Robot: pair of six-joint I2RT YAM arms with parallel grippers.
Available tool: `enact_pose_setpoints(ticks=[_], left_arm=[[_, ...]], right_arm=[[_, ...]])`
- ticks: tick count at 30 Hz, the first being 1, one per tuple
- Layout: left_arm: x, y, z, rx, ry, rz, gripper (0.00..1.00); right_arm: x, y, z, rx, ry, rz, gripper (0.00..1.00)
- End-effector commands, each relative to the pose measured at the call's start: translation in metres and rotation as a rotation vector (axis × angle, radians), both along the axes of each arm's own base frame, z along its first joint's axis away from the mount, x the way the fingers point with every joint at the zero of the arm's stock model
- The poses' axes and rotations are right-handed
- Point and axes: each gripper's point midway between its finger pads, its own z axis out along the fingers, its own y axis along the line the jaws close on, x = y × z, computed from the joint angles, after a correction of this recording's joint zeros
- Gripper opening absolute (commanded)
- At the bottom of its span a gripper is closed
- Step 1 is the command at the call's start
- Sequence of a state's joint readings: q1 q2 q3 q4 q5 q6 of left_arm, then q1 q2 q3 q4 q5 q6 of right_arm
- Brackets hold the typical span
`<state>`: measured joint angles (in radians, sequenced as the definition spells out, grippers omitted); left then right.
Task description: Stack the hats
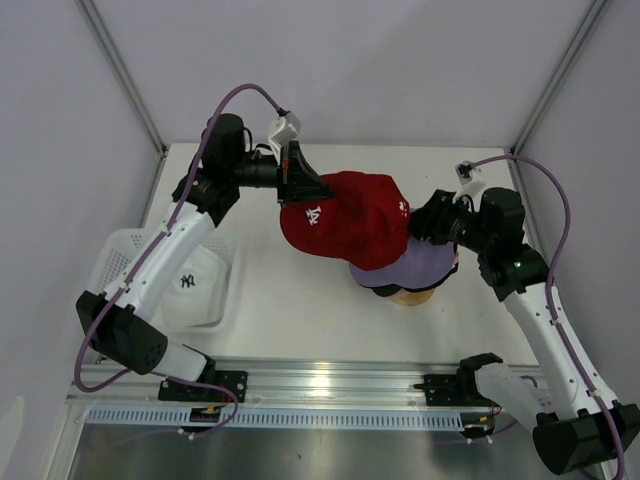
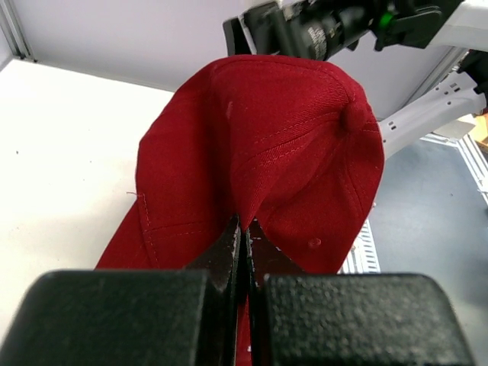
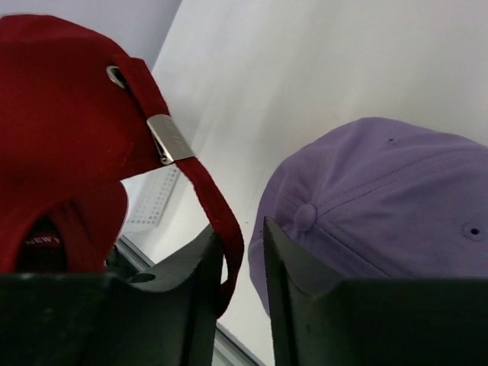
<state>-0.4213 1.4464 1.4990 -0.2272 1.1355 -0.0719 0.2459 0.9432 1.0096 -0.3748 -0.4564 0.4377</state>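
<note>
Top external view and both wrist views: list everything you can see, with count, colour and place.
red cap: one, red with white emblem, held over the lavender cap
lavender cap: one, lavender, on the stack, right of centre
tan cap: one, tan, mostly hidden under the lavender cap
white cap: one, white with dark emblem, in the basket
basket: one, white mesh, left edge of the table
table: one, white, under everything
left gripper: one, black, shut on the red cap
right gripper: one, black, jaws apart around the red cap's strap
</note>
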Motion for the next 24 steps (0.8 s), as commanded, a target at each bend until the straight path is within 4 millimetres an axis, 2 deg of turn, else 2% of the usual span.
enact_pose_setpoints(ticks=[1, 4, 5, 9, 11, 14, 17, 18, 19, 20, 21, 22, 23, 24], left_arm=[[-0.011, -0.004, 0.031, -0.056, -0.115, -0.058, 0.01], [-0.010, -0.007, 0.027, -0.054, -0.108, -0.063, 0.01], [-0.008, -0.008, 0.024, -0.051, -0.099, -0.066, 0.01], [0.003, -0.014, 0.021, -0.042, -0.079, -0.032, 0.01], [0.017, -0.016, 0.016, -0.021, -0.063, 0.042, 0.01], [0.030, -0.023, 0.010, -0.002, -0.052, 0.104, 0.01], [0.038, -0.036, 0.005, 0.010, -0.057, 0.133, 0.01], [0.041, -0.040, 0.001, 0.019, -0.052, 0.136, 0.01], [0.055, -0.053, -0.007, 0.055, -0.028, 0.151, 0.01], [0.052, -0.055, -0.007, 0.056, -0.028, 0.143, 0.01], [0.060, -0.059, -0.016, 0.085, -0.015, 0.175, 0.01], [0.068, -0.066, -0.037, 0.129, 0.018, 0.182, 0.01], [0.064, -0.073, -0.038, 0.153, 0.015, 0.176, 0.01], [0.067, -0.076, -0.047, 0.174, 0.029, 0.188, 0.01]], right_arm=[[0.005, 0.001, 0.012, -0.017, -0.039, -0.008, 0.26], [0.011, -0.004, 0.015, -0.033, -0.054, -0.044, 0.03], [0.012, -0.007, 0.015, -0.040, -0.055, -0.060, 0.00], [0.013, -0.026, 0.024, -0.071, -0.064, -0.173, 0.00], [0.017, -0.048, 0.026, -0.115, -0.066, -0.288, 0.00], [0.012, -0.080, 0.031, -0.179, -0.071, -0.418, 0.00], [0.005, -0.114, 0.020, -0.251, -0.022, -0.555, 0.00], [0.000, -0.122, 0.011, -0.276, 0.014, -0.577, 0.00], [-0.010, -0.137, -0.005, -0.314, 0.082, -0.638, 0.00], [-0.010, -0.137, -0.006, -0.314, 0.082, -0.638, 0.00], [-0.016, -0.142, -0.015, -0.334, 0.121, -0.655, 0.00], [-0.021, -0.145, -0.020, -0.340, 0.136, -0.666, 0.00], [-0.027, -0.147, -0.034, -0.357, 0.178, -0.672, 0.00], [-0.030, -0.153, -0.039, -0.369, 0.194, -0.700, 0.00]])
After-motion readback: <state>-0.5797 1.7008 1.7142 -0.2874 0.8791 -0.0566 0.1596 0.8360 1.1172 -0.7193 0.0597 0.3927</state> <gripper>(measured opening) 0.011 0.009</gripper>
